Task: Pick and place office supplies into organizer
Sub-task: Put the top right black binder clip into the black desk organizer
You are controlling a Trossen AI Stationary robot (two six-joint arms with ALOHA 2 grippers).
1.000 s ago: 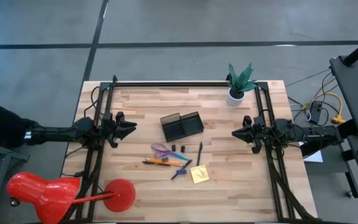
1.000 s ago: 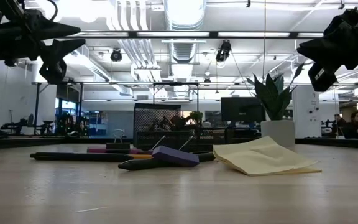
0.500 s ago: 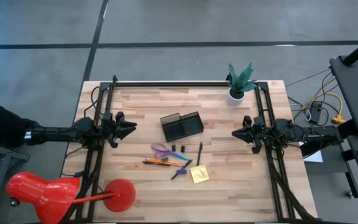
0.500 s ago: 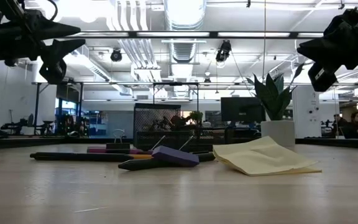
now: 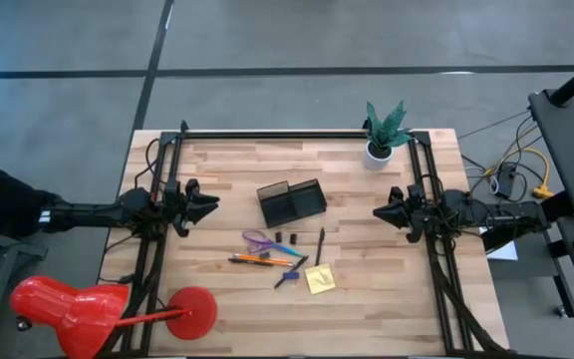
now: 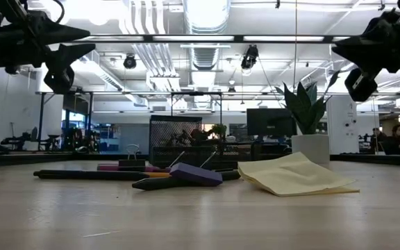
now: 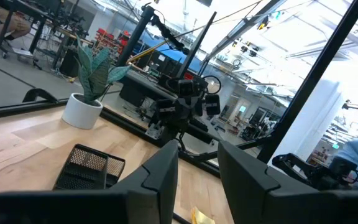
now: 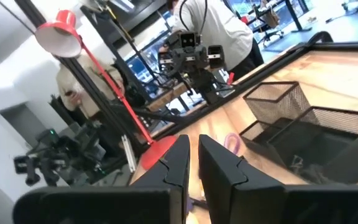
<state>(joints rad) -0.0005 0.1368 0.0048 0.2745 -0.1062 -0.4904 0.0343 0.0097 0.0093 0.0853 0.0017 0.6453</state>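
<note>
The mesh organizer [image 5: 292, 202] sits mid-table, its compartments apparently bare. Just in front lie scissors [image 5: 258, 239], pencil [image 5: 252, 259], pens [image 5: 321, 246], sticky pad [image 5: 319, 279]; the tiny dark pieces [image 5: 285, 237] are hard to identify. Left gripper [image 5: 213, 205] hovers part open, empty; right gripper [image 5: 377, 212] nearly closed, empty.

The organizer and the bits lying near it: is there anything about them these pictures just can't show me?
- Organizer: the high view is too small to count its compartments; in the low view the pens and scissors hide its base.
- Tiny dark pieces: too small in the high view to identify.
- Sticky-note pad: cut off by the left wrist picture's edge.
- Scissors: mostly hidden behind the right gripper's fingers in the right wrist view.
</note>
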